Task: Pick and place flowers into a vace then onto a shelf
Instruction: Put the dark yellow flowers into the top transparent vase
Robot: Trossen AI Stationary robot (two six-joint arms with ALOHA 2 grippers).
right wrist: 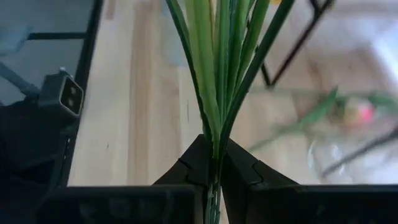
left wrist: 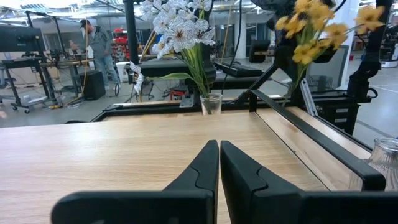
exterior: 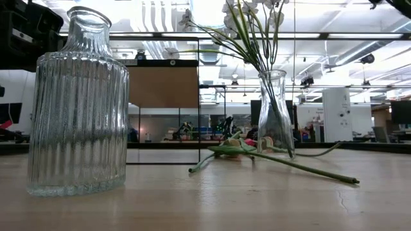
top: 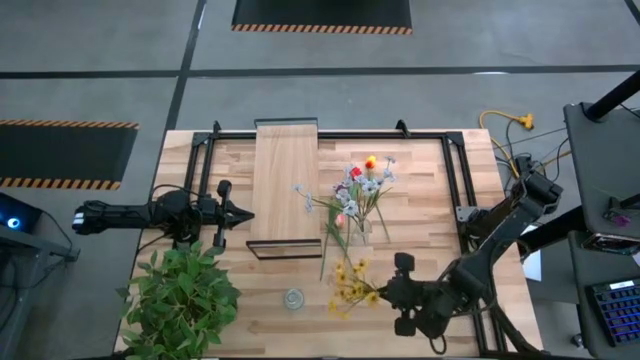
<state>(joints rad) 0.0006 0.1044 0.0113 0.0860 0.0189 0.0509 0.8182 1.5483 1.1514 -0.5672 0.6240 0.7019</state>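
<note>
A slim glass vase (top: 360, 226) (exterior: 275, 115) stands right of the shelf (top: 285, 180) and holds only white-blue blossoms. A pink, a red and an orange-yellow tulip (top: 340, 221) (exterior: 257, 151) lie flat on the table beside it. My right gripper (top: 383, 293) (right wrist: 214, 163) is near the front edge, shut on a yellow spray (top: 350, 285) (left wrist: 311, 28). A ribbed glass vase (top: 293, 298) (exterior: 80, 109) stands left of that spray. My left gripper (top: 248, 213) (left wrist: 219, 155) is shut and empty at the shelf's left edge. My right gripper pinches the yellow spray's bunched green stems (right wrist: 216, 134) between its two fingers, near their lower end. The fingers come roughly level from the table's right, and the stems run on forward along them. The spray is lifted clear of the table, its blooms toward the left.
A bushy green leafy plant (top: 180, 295) fills the near left corner. The shelf's black frame (top: 285, 248) and black rails (top: 455, 180) edge the work area. Bare tabletop (top: 420, 230) lies between the slim vase and the right rail. A person (left wrist: 96, 46) stands far beyond the table.
</note>
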